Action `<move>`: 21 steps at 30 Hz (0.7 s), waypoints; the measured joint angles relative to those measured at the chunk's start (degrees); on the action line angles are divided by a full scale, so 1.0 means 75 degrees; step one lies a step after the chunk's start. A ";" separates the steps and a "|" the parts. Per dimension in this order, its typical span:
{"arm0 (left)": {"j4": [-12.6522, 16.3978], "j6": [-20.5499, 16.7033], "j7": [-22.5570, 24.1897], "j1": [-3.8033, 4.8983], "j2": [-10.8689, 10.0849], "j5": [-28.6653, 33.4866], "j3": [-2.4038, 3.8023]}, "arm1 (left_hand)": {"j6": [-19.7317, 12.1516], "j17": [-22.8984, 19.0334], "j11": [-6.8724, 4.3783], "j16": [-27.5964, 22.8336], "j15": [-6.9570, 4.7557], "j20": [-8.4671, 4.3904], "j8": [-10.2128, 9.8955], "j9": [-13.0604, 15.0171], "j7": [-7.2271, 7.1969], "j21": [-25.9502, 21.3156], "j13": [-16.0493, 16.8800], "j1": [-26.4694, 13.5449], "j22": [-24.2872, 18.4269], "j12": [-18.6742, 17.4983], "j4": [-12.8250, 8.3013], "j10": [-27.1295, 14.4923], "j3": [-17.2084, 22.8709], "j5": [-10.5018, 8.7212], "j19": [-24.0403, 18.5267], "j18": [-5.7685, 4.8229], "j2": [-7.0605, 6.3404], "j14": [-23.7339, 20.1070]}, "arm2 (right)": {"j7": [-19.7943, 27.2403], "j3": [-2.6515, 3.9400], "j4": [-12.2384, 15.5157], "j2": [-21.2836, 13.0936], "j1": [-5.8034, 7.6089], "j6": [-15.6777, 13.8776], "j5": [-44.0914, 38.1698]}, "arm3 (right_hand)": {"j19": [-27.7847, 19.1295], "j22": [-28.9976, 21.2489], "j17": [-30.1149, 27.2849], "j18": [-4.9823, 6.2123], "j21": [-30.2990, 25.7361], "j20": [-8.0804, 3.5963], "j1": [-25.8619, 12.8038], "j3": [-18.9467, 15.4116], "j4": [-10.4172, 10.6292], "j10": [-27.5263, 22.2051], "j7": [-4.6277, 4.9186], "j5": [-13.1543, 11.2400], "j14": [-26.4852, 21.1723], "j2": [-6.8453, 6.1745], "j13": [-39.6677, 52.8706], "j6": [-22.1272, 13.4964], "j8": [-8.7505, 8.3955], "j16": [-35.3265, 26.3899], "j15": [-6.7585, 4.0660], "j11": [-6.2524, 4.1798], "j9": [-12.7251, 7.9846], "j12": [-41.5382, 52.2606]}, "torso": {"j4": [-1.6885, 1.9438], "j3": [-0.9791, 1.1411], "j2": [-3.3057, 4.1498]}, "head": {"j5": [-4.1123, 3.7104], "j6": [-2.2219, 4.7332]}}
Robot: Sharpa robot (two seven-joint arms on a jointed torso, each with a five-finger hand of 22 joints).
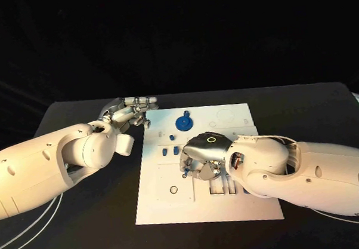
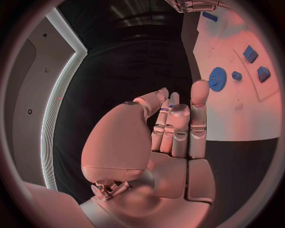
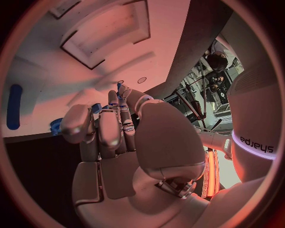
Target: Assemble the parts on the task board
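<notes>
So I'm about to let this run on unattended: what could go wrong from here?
The right hand hangs low over the middle of the task board with a small blue part at its fingertips; the hold looks slight, so the part might slip. Its palm also hides the recesses beneath from the head view. The left hand sits at the board's far left corner, and might nudge the plate.
</notes>
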 measured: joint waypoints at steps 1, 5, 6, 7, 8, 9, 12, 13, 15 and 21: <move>0.0002 0.0002 -0.0002 0.0000 0.0000 -0.0003 0.0000 | 0.0000 0.0000 0.0000 0.0000 0.0000 0.0000 0.0000 0.0000 0.0000 0.0000 0.0000 0.0000 0.0000 0.0000 0.0000 0.0000 0.0000 0.0000 0.0000 0.0000 0.0000 0.0000 | 0.0000 -0.0001 -0.0005 0.0008 -0.0006 0.0006 -0.0004 | 0.0000 0.0000 0.0000 0.0000 0.0000 0.0000 0.0000 0.0000 0.0000 0.0000 0.0000 0.0000 0.0000 0.0000 0.0000 0.0000 -0.0003 0.0000 0.0000 0.0000 -0.0001 0.0000 | 0.0002 0.0000 0.0000 | 0.0001 -0.0005; 0.0009 0.0008 -0.0009 0.0000 -0.0002 -0.0014 0.0000 | -0.0028 -0.0008 0.0028 0.0000 0.0000 0.0000 0.0000 0.0000 0.0027 0.0000 0.0000 0.0000 0.0000 0.0029 0.0000 -0.0028 0.0000 0.0000 0.0000 0.0000 0.0000 0.0000 | 0.0001 -0.0002 -0.0019 0.0036 -0.0028 0.0024 -0.0022 | 0.0000 0.0000 -0.0001 -0.0001 0.0000 0.0000 0.0000 0.0000 0.0000 -0.0001 -0.0010 -0.0001 0.0000 0.0000 0.0000 -0.0011 -0.0009 0.0000 0.0000 0.0001 -0.0001 -0.0001 | -0.0001 0.0000 0.0001 | 0.0018 -0.0033; 0.0010 0.0009 -0.0010 0.0000 -0.0003 -0.0017 0.0000 | -0.0028 -0.0008 0.0028 0.0000 0.0000 0.0000 0.0000 0.0000 0.0027 0.0000 0.0000 0.0000 0.0000 0.0029 0.0000 -0.0028 0.0000 0.0000 0.0000 0.0000 0.0000 0.0000 | 0.0002 -0.0002 -0.0022 0.0041 -0.0030 0.0027 -0.0026 | 0.0000 0.0000 -0.0001 0.0000 0.0000 0.0000 0.0000 0.0000 0.0000 -0.0002 -0.0010 -0.0001 0.0000 0.0000 0.0000 -0.0011 -0.0020 0.0000 0.0000 0.0002 -0.0001 -0.0001 | -0.0001 0.0000 0.0001 | 0.0022 -0.0037; 0.0012 0.0010 -0.0012 0.0000 -0.0004 -0.0020 0.0000 | -0.0028 -0.0008 0.0028 0.0000 0.0000 0.0000 0.0000 0.0000 0.0027 0.0000 0.0000 0.0000 0.0000 0.0029 0.0000 -0.0028 0.0000 0.0000 0.0000 0.0000 0.0000 0.0000 | 0.0003 -0.0002 -0.0025 0.0048 -0.0032 0.0030 -0.0031 | 0.0000 0.0000 -0.0001 0.0000 0.0000 0.0000 0.0000 0.0000 0.0000 -0.0013 -0.0010 -0.0001 0.0000 0.0000 0.0000 -0.0011 -0.0021 0.0000 0.0000 0.0013 -0.0001 -0.0001 | -0.0002 0.0001 0.0001 | 0.0025 -0.0040; 0.0014 0.0011 -0.0014 0.0000 -0.0004 -0.0022 0.0000 | -0.0028 -0.0008 0.0028 0.0000 0.0000 0.0000 0.0000 0.0000 0.0027 0.0000 0.0000 0.0000 0.0000 0.0029 0.0000 -0.0028 0.0000 0.0000 0.0000 0.0000 0.0000 0.0000 | 0.0004 -0.0002 -0.0027 0.0052 -0.0034 0.0033 -0.0036 | 0.0000 0.0000 -0.0001 0.0000 0.0000 0.0000 0.0000 0.0000 0.0000 -0.0012 -0.0010 -0.0002 0.0000 0.0000 0.0000 -0.0011 -0.0022 0.0000 0.0000 0.0013 0.0001 -0.0001 | -0.0003 0.0001 0.0002 | 0.0029 -0.0047; 0.0015 0.0012 -0.0015 0.0000 -0.0004 -0.0024 0.0000 | -0.0028 -0.0008 0.0028 0.0000 0.0000 0.0000 0.0000 0.0000 0.0027 0.0000 0.0000 0.0000 0.0000 0.0029 0.0000 -0.0028 0.0000 0.0000 0.0000 0.0000 0.0000 0.0000 | 0.0004 -0.0002 -0.0031 0.0056 -0.0036 0.0036 -0.0040 | 0.0000 0.0000 -0.0001 0.0000 0.0000 0.0000 0.0000 -0.0001 0.0000 -0.0013 -0.0010 -0.0002 0.0000 0.0000 -0.0001 -0.0011 -0.0023 0.0000 0.0000 0.0013 0.0004 -0.0001 | -0.0004 0.0001 0.0003 | 0.0032 -0.0054; 0.0017 0.0015 -0.0019 0.0000 -0.0004 -0.0030 0.0000 | -0.0027 -0.0015 0.0028 0.0000 0.0000 0.0028 0.0000 0.0000 0.0027 -0.0029 0.0000 0.0000 -0.0008 0.0029 0.0000 -0.0028 0.0000 0.0000 -0.0028 0.0000 0.0000 0.0000 | 0.0005 -0.0002 -0.0048 0.0073 -0.0038 0.0046 -0.0052 | 0.0000 0.0000 -0.0001 -0.0001 0.0000 0.0000 0.0000 -0.0001 0.0000 -0.0013 -0.0010 -0.0002 0.0000 -0.0001 -0.0002 -0.0012 -0.0029 0.0000 0.0000 0.0013 0.0010 -0.0011 | -0.0004 0.0001 0.0003 | 0.0042 -0.0064; 0.0018 0.0016 -0.0020 0.0000 -0.0004 -0.0031 0.0000 | -0.0028 -0.0015 0.0028 0.0000 0.0000 0.0028 0.0000 0.0000 0.0027 -0.0029 -0.0001 0.0000 -0.0008 0.0029 0.0000 -0.0028 0.0000 0.0000 -0.0028 -0.0001 0.0000 0.0000 | 0.0005 -0.0002 -0.0054 0.0079 -0.0038 0.0054 -0.0058 | 0.0000 0.0000 -0.0001 0.0000 0.0000 0.0000 0.0000 -0.0001 0.0000 -0.0013 -0.0010 -0.0003 0.0000 -0.0001 -0.0002 -0.0012 -0.0036 0.0000 0.0000 0.0013 0.0010 -0.0012 | -0.0004 0.0001 0.0003 | 0.0045 -0.0067; 0.0020 0.0018 -0.0022 0.0000 -0.0004 -0.0033 0.0000 | -0.0027 -0.0015 0.0028 0.0000 0.0000 0.0028 0.0000 0.0001 0.0027 -0.0029 -0.0001 0.0000 -0.0008 0.0029 0.0000 -0.0028 0.0000 0.0000 -0.0028 0.0000 0.0000 0.0000 | 0.0005 -0.0002 -0.0074 0.0097 -0.0039 0.0080 -0.0073 | 0.0000 0.0000 -0.0001 -0.0001 0.0000 0.0000 0.0000 -0.0001 0.0000 -0.0013 -0.0010 -0.0002 0.0000 -0.0001 -0.0003 -0.0012 -0.0036 0.0000 0.0000 0.0013 0.0010 -0.0013 | -0.0002 0.0001 0.0003 | 0.0052 -0.0075; 0.0026 0.0024 -0.0027 0.0000 -0.0006 -0.0038 0.0000 | -0.0027 -0.0014 0.0028 0.0000 0.0000 0.0028 0.0000 -0.0007 0.0027 -0.0029 -0.0001 0.0000 -0.0008 0.0029 -0.0021 -0.0028 -0.0021 0.0000 -0.0028 0.0000 0.0000 0.0000 | -0.0010 -0.0008 -0.0127 0.0172 -0.0040 0.0170 -0.0147 | 0.0000 0.0000 -0.0002 0.0000 0.0000 0.0000 -0.0001 -0.0001 0.0001 -0.0013 -0.0009 0.0029 0.0000 -0.0001 -0.0006 -0.0014 -0.0039 0.0000 0.0000 0.0014 0.0010 -0.0015 | -0.0001 0.0000 0.0000 | 0.0063 -0.0095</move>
